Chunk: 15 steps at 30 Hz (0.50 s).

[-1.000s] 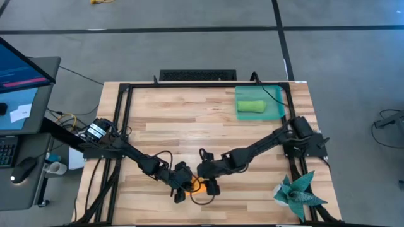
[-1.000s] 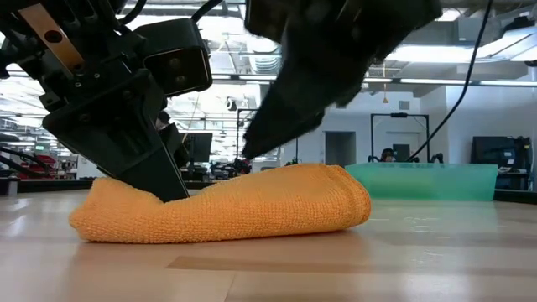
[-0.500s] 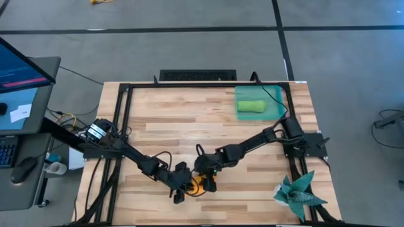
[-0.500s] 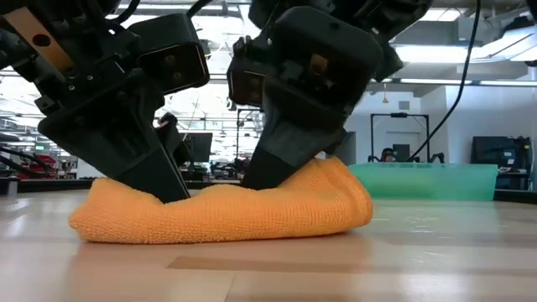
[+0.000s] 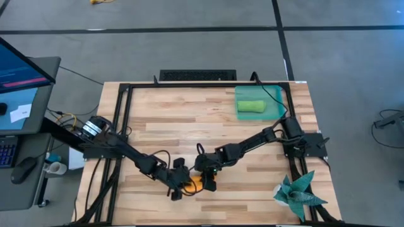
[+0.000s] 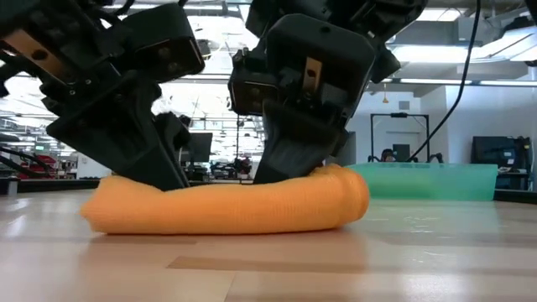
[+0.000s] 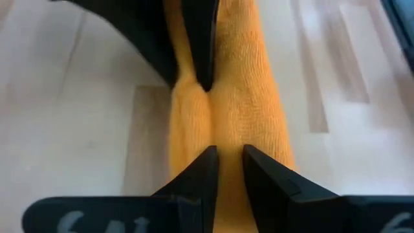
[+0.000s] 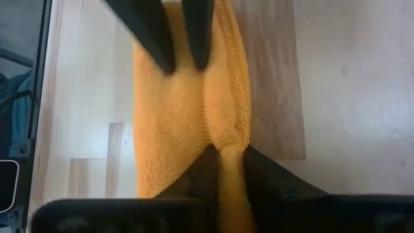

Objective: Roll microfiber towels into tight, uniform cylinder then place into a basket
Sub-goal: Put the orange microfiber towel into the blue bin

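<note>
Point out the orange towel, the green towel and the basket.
orange towel (image 6: 226, 210), low view, middle of the roll's side.
green towel (image 5: 250, 106), high view, centre of the roll.
basket (image 5: 276, 93), high view, bare floor by the right wall.

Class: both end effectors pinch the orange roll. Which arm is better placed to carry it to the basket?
Right. Its end effector grips the orange towel on the side nearer the basket, which is on that arm's half.

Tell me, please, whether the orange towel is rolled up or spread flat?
Rolled: the orange towel lies as a cylinder on the table, pinched by both grippers.
</note>
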Tool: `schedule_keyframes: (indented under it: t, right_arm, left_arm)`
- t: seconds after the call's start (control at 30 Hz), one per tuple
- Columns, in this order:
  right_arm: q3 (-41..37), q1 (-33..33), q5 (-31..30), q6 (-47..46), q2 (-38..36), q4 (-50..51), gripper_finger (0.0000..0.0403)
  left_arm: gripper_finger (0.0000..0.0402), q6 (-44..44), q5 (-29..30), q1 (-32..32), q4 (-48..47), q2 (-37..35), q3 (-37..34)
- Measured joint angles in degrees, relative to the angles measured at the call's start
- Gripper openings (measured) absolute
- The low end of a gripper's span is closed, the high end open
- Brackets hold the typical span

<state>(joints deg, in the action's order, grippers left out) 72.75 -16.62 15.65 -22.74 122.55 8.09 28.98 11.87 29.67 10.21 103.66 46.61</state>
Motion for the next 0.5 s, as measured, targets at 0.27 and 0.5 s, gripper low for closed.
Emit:
schedule_keyframes:
  t: [0.27,0.5]
  right_arm:
    - [0.00,0.11,0.04,-0.09,0.10,-0.14,0.0015]
    - [0.65,-0.14,-1.62,-0.09,0.07,0.65,0.0014]
  left_arm:
    - [0.0068,0.08,1.89,0.86,-6.20,-2.95,0.00]
    - [0.0068,3.10,-1.20,2.76,-9.03,-4.34,0.00]
